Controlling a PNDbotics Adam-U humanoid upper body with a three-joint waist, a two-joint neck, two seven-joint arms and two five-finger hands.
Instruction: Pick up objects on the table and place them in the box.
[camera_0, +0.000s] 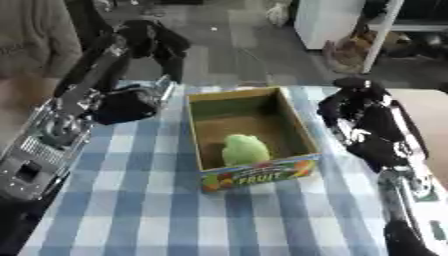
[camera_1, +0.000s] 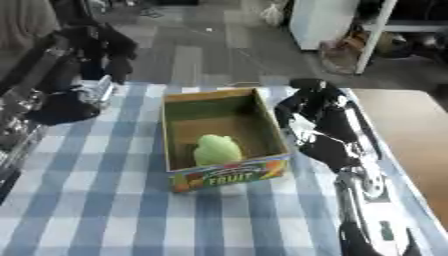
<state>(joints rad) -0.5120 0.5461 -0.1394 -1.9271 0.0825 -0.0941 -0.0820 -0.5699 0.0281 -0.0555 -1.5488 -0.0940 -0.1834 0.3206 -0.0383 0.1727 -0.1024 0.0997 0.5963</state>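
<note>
An open cardboard fruit box (camera_0: 297, 122) stands in the middle of the blue-and-white checked table (camera_0: 157, 200). A pale green rounded object (camera_0: 244, 149) lies inside it near the front wall. My right hand (camera_0: 354, 107) hovers just right of the box, level with its right wall, with fingers relaxed and holding nothing. My left hand (camera_0: 160, 44) is raised over the far left of the table, its fingers pointing forward and empty.
A dark rounded bulk with a silver part (camera_0: 131, 102) at the table's left is my own left hand. A brown surface (camera_1: 407, 130) adjoins the table on the right. Beyond the far edge are grey floor and a white cabinet (camera_0: 328, 22).
</note>
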